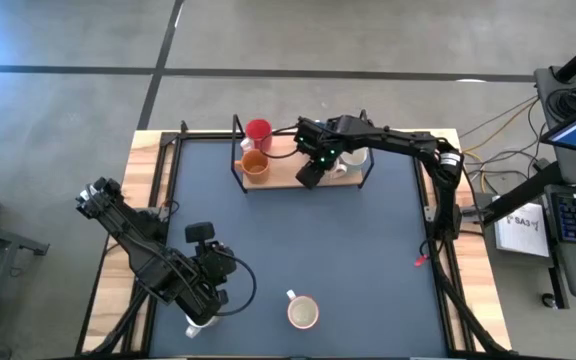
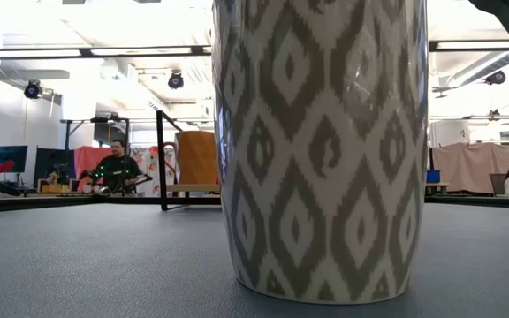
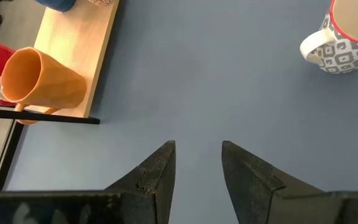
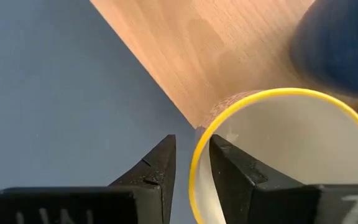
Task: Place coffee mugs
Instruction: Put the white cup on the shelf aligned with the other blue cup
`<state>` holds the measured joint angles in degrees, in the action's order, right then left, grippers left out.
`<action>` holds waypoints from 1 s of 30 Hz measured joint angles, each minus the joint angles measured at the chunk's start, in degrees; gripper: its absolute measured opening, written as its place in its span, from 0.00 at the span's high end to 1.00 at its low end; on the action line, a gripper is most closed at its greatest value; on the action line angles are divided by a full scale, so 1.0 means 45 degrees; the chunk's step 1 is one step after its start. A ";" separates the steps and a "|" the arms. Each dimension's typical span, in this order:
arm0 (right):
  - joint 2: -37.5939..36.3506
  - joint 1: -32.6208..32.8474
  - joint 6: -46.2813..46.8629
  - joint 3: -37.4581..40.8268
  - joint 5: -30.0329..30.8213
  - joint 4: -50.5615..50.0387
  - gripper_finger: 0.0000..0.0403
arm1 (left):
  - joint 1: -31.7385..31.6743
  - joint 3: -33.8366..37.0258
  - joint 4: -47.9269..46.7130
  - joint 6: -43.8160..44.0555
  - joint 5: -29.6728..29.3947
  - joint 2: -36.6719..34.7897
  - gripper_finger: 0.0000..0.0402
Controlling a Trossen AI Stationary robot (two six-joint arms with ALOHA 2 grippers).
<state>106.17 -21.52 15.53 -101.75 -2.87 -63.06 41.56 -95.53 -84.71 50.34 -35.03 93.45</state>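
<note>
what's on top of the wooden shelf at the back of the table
On the wooden shelf stand a red mug, an orange mug and a whitish mug. The right gripper covers the middle part, hiding what sits there.

Red mug (image 1: 258, 131) and orange mug (image 1: 254, 166) shelved; patterned mug (image 1: 302, 313) upright, seemingly empty.

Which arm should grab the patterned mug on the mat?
Left. The left gripper is open, empty and near the patterned mug; the right gripper is far off at the wooden rack, on the yellow-rimmed mug.
</note>
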 joint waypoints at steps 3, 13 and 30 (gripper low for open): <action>-0.0005 0.0000 -0.0074 0.0000 0.0015 0.0049 0.80 | 0.0000 0.0000 0.0003 0.0025 0.0005 0.0000 0.72; -0.0010 -0.0034 -0.0457 0.0000 0.1117 0.0283 0.80 | 0.0000 0.0000 0.0005 0.0025 0.0015 0.0000 0.72; -0.0053 -0.0037 -0.0609 -0.0198 0.1105 0.0595 0.81 | 0.0000 0.0000 0.0005 0.0030 0.0019 0.0000 0.72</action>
<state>105.93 -21.68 12.79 -102.65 2.10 -60.38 41.56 -95.53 -84.68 50.48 -34.94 93.45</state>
